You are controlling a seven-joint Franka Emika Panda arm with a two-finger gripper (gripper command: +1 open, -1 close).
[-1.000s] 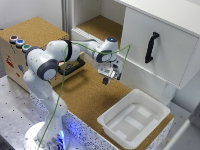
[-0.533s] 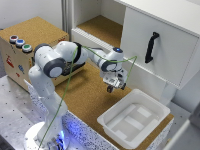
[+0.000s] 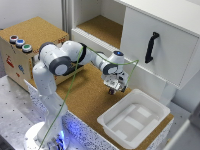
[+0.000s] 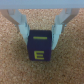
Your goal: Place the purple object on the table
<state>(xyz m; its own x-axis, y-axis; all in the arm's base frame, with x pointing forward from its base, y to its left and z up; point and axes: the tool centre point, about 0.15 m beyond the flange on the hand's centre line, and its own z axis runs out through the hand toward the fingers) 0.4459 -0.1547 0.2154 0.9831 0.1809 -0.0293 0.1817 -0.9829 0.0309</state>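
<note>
hanging over the cork table (image 3: 90, 95) just beside the white tray (image 3: 132, 122), the gripper (image 3: 113, 90) was clamped on the purple object (image 4: 38, 46), a block w/ a yellow e, held betw. its fingers, table straight below.

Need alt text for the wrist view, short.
A small dark purple cube with a yellow letter E on its face sits between the tool's two pale fingers, which press against its sides. Behind it is only the brown cork-textured table top; whether the cube touches the table cannot be told.
</note>
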